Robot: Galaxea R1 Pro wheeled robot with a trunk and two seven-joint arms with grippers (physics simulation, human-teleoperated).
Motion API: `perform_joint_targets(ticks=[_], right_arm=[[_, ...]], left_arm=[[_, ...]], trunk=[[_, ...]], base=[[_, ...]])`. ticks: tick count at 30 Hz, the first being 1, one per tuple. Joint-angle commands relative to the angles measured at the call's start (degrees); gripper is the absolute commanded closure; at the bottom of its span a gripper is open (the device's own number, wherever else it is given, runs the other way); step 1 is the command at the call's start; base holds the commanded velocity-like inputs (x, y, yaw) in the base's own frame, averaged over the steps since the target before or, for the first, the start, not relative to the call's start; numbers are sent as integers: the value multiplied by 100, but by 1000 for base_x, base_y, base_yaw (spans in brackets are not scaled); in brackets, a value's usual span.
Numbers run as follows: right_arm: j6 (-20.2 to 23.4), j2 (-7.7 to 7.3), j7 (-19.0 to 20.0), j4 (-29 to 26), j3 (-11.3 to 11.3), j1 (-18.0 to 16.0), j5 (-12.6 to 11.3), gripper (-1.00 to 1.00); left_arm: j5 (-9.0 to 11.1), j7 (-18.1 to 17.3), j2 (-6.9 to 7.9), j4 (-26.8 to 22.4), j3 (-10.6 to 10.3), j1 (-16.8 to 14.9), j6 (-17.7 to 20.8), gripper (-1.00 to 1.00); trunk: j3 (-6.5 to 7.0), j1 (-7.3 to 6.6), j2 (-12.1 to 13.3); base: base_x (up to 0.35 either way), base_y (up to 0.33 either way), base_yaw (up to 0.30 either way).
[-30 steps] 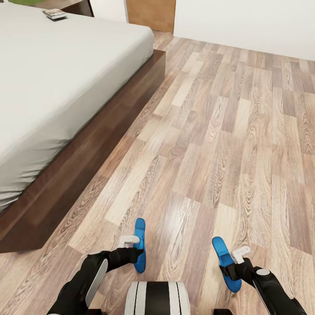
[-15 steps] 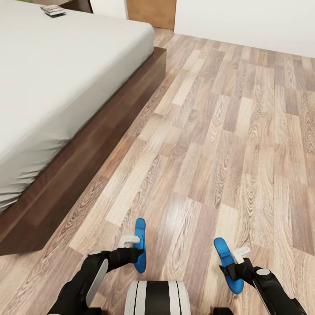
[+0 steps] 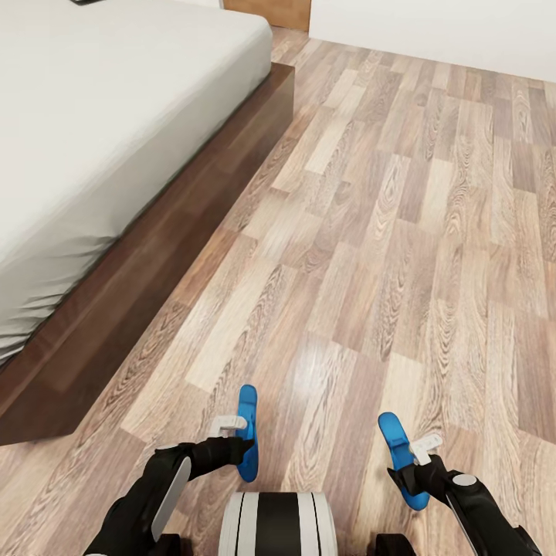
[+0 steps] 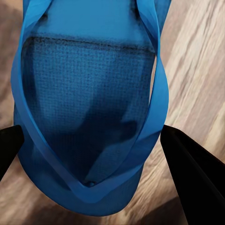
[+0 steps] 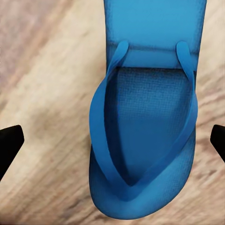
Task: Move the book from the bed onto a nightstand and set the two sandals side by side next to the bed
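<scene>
My left gripper [image 3: 241, 442] is shut on one bright blue sandal [image 3: 246, 432], held low over the wood floor just ahead of my base. In the left wrist view, that sandal [image 4: 89, 108] sits strap-side up between the dark fingers [image 4: 192, 178]. A second blue sandal [image 3: 401, 459] is on the floor between the open fingers of my right gripper [image 3: 411, 463]; the right wrist view shows this sandal [image 5: 145, 136] over the planks. The bed [image 3: 116, 116], with its grey-white mattress and dark frame, lies ahead on the left. The book is almost and the nightstand fully out of view.
Light wood plank floor [image 3: 386, 232] stretches ahead and to the right up to a white wall [image 3: 432, 23]. The bed's dark wooden side rail [image 3: 177, 232] runs diagonally along the left. A brown door edge [image 3: 270, 9] shows at the top.
The head view has shifted, so the bed's far end and the wall slid upward and the book almost left the picture. My left gripper keeps its sandal in the same place before my base.
</scene>
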Motion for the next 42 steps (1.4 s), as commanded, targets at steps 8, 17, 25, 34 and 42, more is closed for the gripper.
perform_joint_targets(ticks=[8,17,25,34,42], right_arm=[[17,6,49,-12,-14,-1,58,-100],[17,6,49,-12,-14,-1,58,-100],[17,6,49,-12,-14,-1,58,-100],[17,6,49,-7,-14,-1,61,-100],[17,6,49,-4,-10,-1,66,-100]], left_arm=[[39,11,0,-6,2,-1,43,100],[39,11,0,-6,2,-1,42,100],[39,11,0,-6,4,-1,42,100],[39,11,0,-5,2,-1,42,100],[39,10,0,-6,9,-1,42,100]], trunk=[[-3,-1,-1],[-3,-1,-1],[-3,-1,-1],[-3,-1,-1],[-3,-1,-1]], base=[[38,-58,0],[5,-8,0],[0,0,0],[0,-66,0],[0,-3,0]])
